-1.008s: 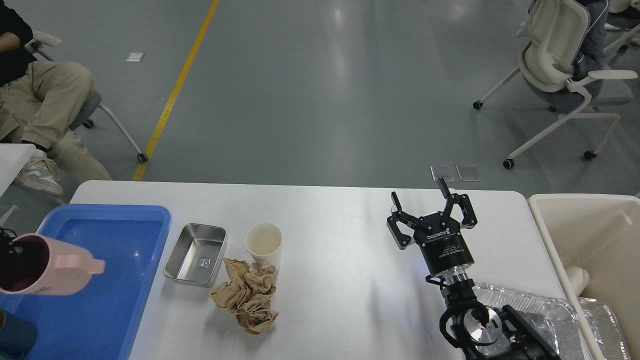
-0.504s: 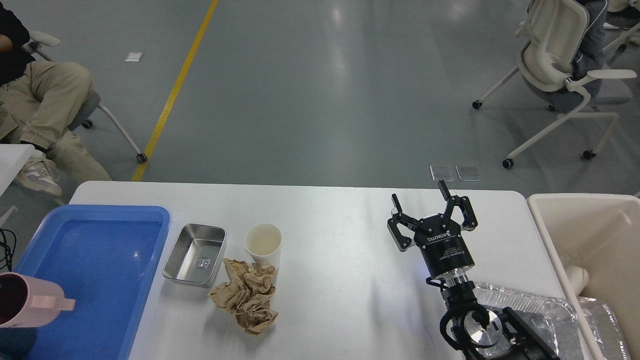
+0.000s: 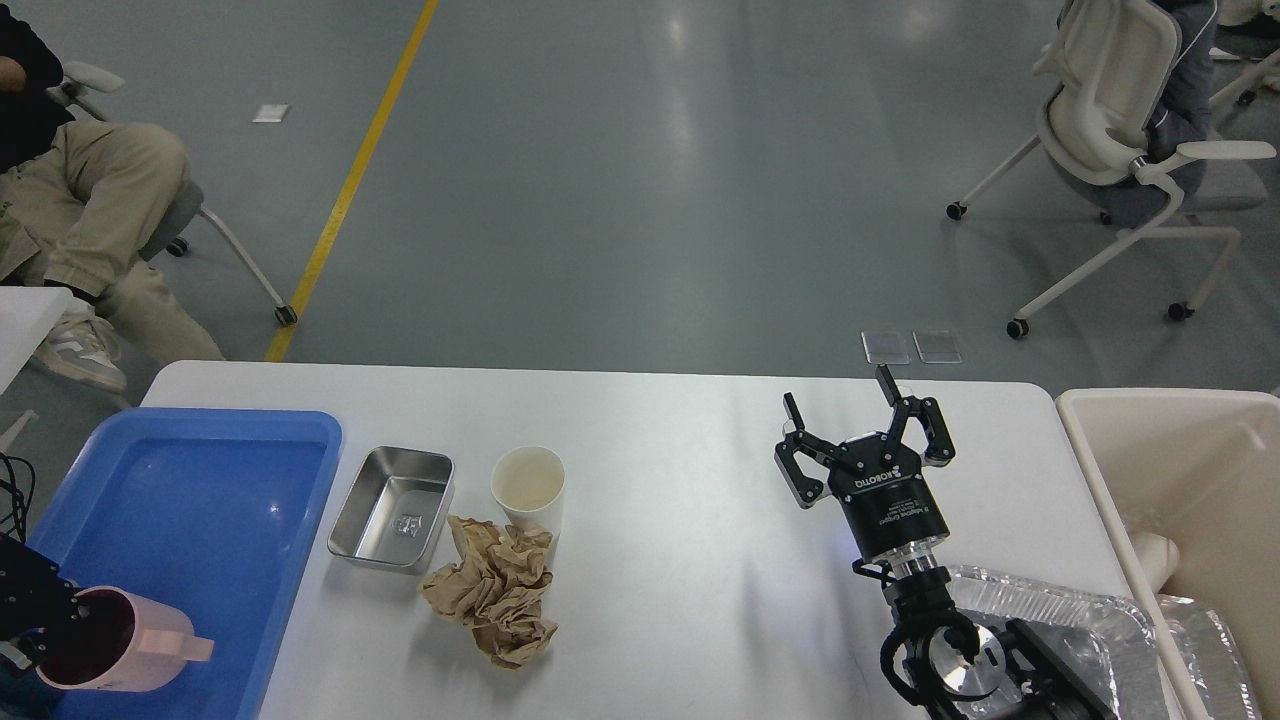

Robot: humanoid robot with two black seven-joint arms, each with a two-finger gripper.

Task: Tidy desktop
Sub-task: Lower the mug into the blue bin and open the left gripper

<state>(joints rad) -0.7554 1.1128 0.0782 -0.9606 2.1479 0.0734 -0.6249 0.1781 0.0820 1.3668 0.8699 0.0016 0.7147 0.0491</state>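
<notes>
The counter (image 3: pixel 680 520) is a large, smooth white slab with rounded corners, filling the lower half of the head view and catching soft glare from the ceiling lights. At its left end lies a blue tray (image 3: pixel 200 520). Over the tray's near left corner, a pink mug (image 3: pixel 110 655) with a dark inside is held by the left claw (image 3: pixel 35 615), which is closed on the mug's rim at the frame's edge. Just right of the tray sits a small steel pan (image 3: pixel 392 508), then a paper cup (image 3: pixel 527 487) standing upright, with a wad of crumpled brown paper (image 3: pixel 495 590) touching its base. The right claw (image 3: pixel 862 420) hovers over the counter's right part, its fingers spread and empty. A foil tray (image 3: pixel 1090 625) lies near the right corner, beside a cream bin (image 3: pixel 1180 470).
</notes>
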